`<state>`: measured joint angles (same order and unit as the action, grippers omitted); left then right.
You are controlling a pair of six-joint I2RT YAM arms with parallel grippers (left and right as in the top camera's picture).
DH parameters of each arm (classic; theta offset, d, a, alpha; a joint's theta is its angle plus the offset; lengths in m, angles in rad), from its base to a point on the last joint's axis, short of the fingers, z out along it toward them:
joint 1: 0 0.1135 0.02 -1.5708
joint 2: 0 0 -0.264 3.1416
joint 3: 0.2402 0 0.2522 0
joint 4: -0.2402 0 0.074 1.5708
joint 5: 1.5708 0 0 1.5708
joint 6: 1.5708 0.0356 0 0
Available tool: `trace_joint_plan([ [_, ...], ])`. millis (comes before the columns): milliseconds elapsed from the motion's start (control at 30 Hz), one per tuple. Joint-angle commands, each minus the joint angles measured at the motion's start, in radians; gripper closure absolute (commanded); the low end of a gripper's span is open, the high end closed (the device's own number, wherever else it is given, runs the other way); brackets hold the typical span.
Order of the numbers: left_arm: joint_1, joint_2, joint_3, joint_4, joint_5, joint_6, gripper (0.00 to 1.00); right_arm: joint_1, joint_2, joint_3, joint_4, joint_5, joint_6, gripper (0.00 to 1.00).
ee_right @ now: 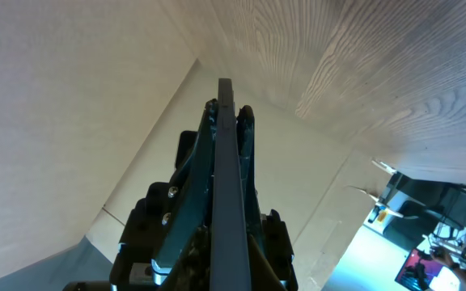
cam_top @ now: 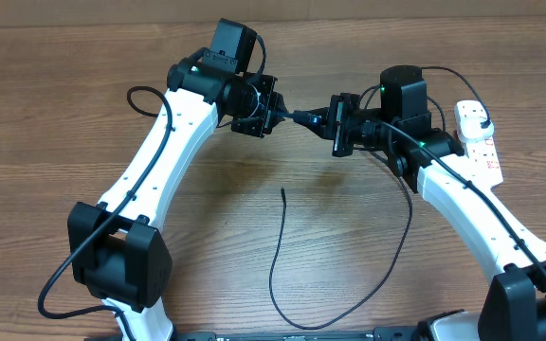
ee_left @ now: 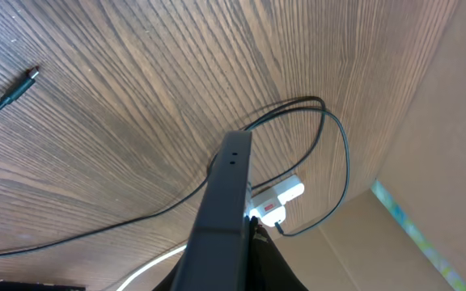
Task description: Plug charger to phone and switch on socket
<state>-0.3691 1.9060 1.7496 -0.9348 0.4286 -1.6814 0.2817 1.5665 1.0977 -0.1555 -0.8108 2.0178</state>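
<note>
Left gripper (cam_top: 275, 115) pinched on the left end of the phone (cam_top: 303, 118). The phone is held above the wood-grain table (cam_top: 64, 95), toward its far middle, long axis running left–right and edge-on to the overhead camera, so it shows only as a thin dark strip. Both wrist views give the same narrow matte black edge. Screen not visible, and I cannot tell which end carries the port. The charger (cam_top: 275, 256) is a thin black cable lying slack on the table nearer than the phone. Its small connector tip (ee_left: 31, 75) is free and points far. From there it loops near, then right and far, up to a white plug (cam_top: 482, 123) on the strip. Right gripper (cam_top: 334, 124) closed empty at the phone's right end. Far right is the socket (cam_top: 480, 142), a white rectangular plastic strip with red marks.
</note>
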Motion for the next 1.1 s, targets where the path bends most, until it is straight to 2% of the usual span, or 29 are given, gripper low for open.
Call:
trace_joint_plan([
  [0,-0.012,-0.023,0.022,-0.022,-0.009,0.010,0.96,0.010,-0.003,0.022,0.021,-0.028,-0.025,0.95],
  [533,-0.012,-0.023,0.022,-0.022,-0.009,0.010,0.96,0.010,-0.003,0.022,0.021,-0.028,-0.028,0.85],
  [700,-0.011,-0.023,0.022,-0.022,-0.009,0.010,0.96,0.010,-0.003,0.022,0.021,-0.028,-0.028,0.75],
  [867,-0.011,-0.023,0.022,-0.022,-0.009,0.010,0.95,0.010,-0.003,0.022,0.021,-0.028,-0.028,0.61],
  [1067,-0.009,-0.023,0.022,-0.021,-0.010,0.010,0.96,0.010,-0.003,0.022,0.021,-0.028,-0.029,0.25],
])
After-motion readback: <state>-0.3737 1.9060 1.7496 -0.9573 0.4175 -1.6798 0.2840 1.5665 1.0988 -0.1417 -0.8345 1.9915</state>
